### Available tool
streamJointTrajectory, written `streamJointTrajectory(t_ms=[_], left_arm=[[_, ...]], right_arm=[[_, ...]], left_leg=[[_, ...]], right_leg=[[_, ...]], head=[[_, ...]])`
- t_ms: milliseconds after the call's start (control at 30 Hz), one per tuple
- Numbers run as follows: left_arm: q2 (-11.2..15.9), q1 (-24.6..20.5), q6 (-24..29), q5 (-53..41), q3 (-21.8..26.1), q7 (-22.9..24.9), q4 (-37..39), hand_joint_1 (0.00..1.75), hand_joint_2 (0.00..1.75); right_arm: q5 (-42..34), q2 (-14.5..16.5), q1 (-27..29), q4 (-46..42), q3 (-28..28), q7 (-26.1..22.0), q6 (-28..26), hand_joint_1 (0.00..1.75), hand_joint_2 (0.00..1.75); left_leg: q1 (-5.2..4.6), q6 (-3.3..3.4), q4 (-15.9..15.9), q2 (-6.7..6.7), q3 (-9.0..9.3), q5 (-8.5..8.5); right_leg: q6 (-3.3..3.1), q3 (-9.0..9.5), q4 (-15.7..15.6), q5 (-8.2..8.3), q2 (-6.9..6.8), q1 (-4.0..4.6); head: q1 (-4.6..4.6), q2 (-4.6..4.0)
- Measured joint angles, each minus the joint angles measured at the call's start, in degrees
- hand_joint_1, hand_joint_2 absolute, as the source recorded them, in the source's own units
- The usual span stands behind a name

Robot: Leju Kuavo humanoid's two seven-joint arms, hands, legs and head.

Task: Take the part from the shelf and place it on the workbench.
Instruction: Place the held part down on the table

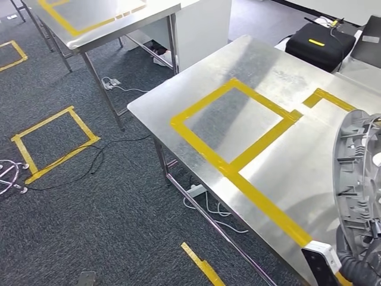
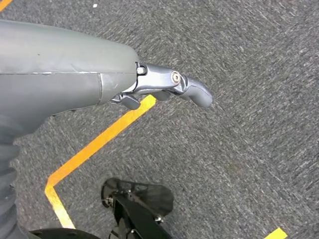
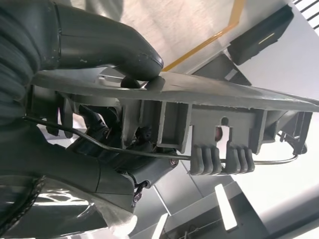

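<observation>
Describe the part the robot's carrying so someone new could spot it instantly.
Start at the near steel workbench marked with yellow tape squares. At its right end, over the bench top, the right robot hand holds a round grey plastic part on edge. Its ribbed, clip-studded inner face and thin wire ring set it apart from the flat black case beyond the bench.

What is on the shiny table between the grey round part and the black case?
In the head view, just bare metal workbench crossed by yellow tape lines lies between the grey round part and the black case.
</observation>
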Motion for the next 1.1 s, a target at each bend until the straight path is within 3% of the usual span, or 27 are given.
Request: streamJointTrajectory(t_ms=[33,100,167,200,267,333,433,467,500,533,633,700,767,833,867,933,1000,1033,1100], left_arm=[[0.00,0.00,0.00,0.08,-0.09,0.00,0.00,0.00,1.75],[0.03,-0.03,-0.02,0.09,-0.31,0.01,0.00,0.00,1.75],[0.09,-0.13,-0.08,0.08,-0.57,0.04,0.00,0.00,1.75],[0.12,-0.18,-0.13,0.06,-0.70,0.08,0.00,0.00,1.75],[0.09,-0.34,-0.25,-0.15,-0.98,0.20,0.00,0.00,1.75],[0.01,-0.64,-0.42,-0.52,-1.36,0.42,0.00,0.00,1.75],[0.04,-1.05,-0.58,-1.14,-2.09,1.10,0.00,0.00,1.75],[0.05,-1.14,-0.63,-1.34,-2.35,1.34,0.00,0.00,1.75],[0.04,-1.25,-0.68,-1.52,-2.61,1.53,0.00,0.00,1.75],[0.01,-1.42,-0.71,-1.69,-2.89,1.76,0.00,0.00,1.75],[-0.09,-2.18,-0.72,-2.10,-3.64,2.41,0.00,0.00,1.75],[-0.04,-2.57,-0.70,-2.26,-4.02,2.58,0.00,0.00,1.75],[-0.02,-2.75,-0.69,-2.34,-4.31,2.79,0.00,0.00,1.75],[0.02,-2.93,-0.75,-2.55,-4.67,3.16,0.00,0.00,1.75],[0.02,-3.06,-0.81,-2.69,-4.88,3.38,0.00,0.00,1.75],[-0.05,-3.29,-0.91,-2.88,-5.29,3.69,0.00,0.00,1.75],[-0.09,-3.39,-0.95,-2.91,-5.61,3.97,0.00,0.00,1.75],[-0.09,-3.41,-0.96,-2.94,-5.74,4.09,0.00,0.00,1.75],[-0.08,-3.51,-1.02,-3.11,-6.00,4.32,0.00,0.00,1.75]], right_arm=[[0.15,-0.07,0.01,0.03,-0.01,0.20,0.63,1.75,1.75],[0.65,-0.45,0.00,0.14,0.01,0.85,2.51,1.75,1.75],[1.27,-1.22,-0.19,0.40,0.02,1.86,4.83,1.75,1.75],[1.57,-1.78,-0.35,0.58,0.03,2.45,6.05,1.75,1.75],[2.14,-3.31,-0.88,1.02,0.11,3.79,8.75,1.75,1.75],[2.46,-5.44,-2.00,1.75,0.34,5.15,11.66,1.75,1.75],[2.50,-9.16,-4.94,3.83,1.04,6.72,15.78,1.75,1.75],[2.45,-10.33,-5.90,4.74,1.34,7.10,17.08,1.75,1.75],[2.38,-11.40,-6.80,5.63,1.65,7.40,18.24,1.75,1.75],[2.27,-12.49,-7.82,6.58,2.03,7.64,19.40,1.75,1.75],[1.83,-15.37,-11.52,9.47,3.29,8.13,22.13,1.75,1.75],[1.61,-16.78,-13.58,11.09,3.99,8.33,23.03,1.75,1.75],[1.14,-17.83,-15.02,12.41,4.60,8.50,23.91,1.75,1.75],[0.20,-18.74,-17.04,14.16,5.32,8.67,25.41,1.75,1.75],[-0.39,-19.11,-18.51,15.41,5.74,8.73,26.25,1.75,1.75],[-1.36,-19.62,-21.51,18.38,6.60,8.73,27.45,1.75,1.75],[-1.83,-19.98,-23.49,20.98,7.27,8.69,27.89,1.75,1.75],[-1.93,-20.14,-24.13,21.94,7.54,8.66,28.00,1.75,1.75],[-2.05,-20.36,-25.67,23.84,8.17,8.67,28.41,1.75,1.75]], left_leg=[[0.00,0.19,-1.62,-0.10,0.58,1.60],[-0.01,0.79,-9.03,-1.33,3.71,5.96],[-0.02,1.27,-14.93,-3.01,6.18,8.02],[-0.09,1.39,-15.90,-3.41,6.52,7.96],[-0.14,1.70,-16.54,-2.81,6.59,8.07],[0.02,2.28,-17.25,-1.91,6.77,8.51],[-0.08,2.73,-17.55,-0.42,6.79,8.71],[-0.15,2.77,-17.54,0.11,6.77,8.69],[-0.19,2.79,-17.52,0.59,6.77,8.67],[-0.19,2.79,-17.49,1.04,6.78,8.66],[-0.36,2.43,-17.16,2.15,6.84,8.43],[-0.71,1.92,-16.81,2.73,6.73,8.25],[-0.77,1.45,-16.63,3.27,6.64,8.17],[-0.50,0.86,-15.26,2.43,6.16,7.11],[-0.34,0.56,-13.13,1.61,5.26,5.78],[-0.15,0.23,-5.87,0.33,2.00,2.26],[-0.11,0.23,-0.44,0.05,-0.67,0.82],[-0.11,0.35,-0.58,0.00,-0.71,1.68],[-0.11,0.86,-6.60,-0.73,1.83,5.84]], right_leg=[[0.01,0.10,0.00,-0.01,0.51,0.02],[0.07,0.28,0.00,-0.06,1.47,0.02],[0.45,0.07,0.12,-0.07,2.36,0.04],[0.78,-0.16,0.12,0.01,2.75,-0.03],[1.59,-0.54,-0.01,0.24,3.38,-0.27],[2.16,-1.48,1.38,-0.85,2.12,-0.23],[2.64,-6.09,10.81,-5.61,-0.60,-0.14],[2.80,-7.52,13.84,-6.54,-0.88,-0.17],[2.94,-8.14,15.14,-6.47,-1.03,-0.18],[3.04,-7.67,14.25,-5.35,-1.20,-0.19],[3.07,-2.19,3.52,-0.49,-3.28,-0.09],[2.44,-0.24,-0.11,0.07,-4.29,0.13],[1.55,-0.17,-0.19,0.17,-3.52,0.22],[0.91,-0.26,-0.30,0.46,-2.68,0.11],[0.60,-0.27,-0.37,0.61,-2.23,0.02],[0.25,-0.35,-0.37,0.73,-1.28,0.03],[0.15,-0.37,-0.34,0.75,-0.34,0.09],[0.14,-0.33,-0.33,0.75,0.09,0.12],[0.18,-0.26,-0.32,0.77,1.00,0.12]], head=[[0.01,0.00],[0.02,0.00],[0.05,0.00],[0.06,0.00],[0.05,0.00],[0.24,0.00],[0.47,0.00],[0.45,0.00],[0.44,0.00],[0.45,0.00],[0.52,0.00],[0.49,0.00],[0.43,0.00],[0.37,0.00],[0.31,0.00],[0.25,0.00],[0.25,0.00],[0.25,0.00],[0.25,0.00]])
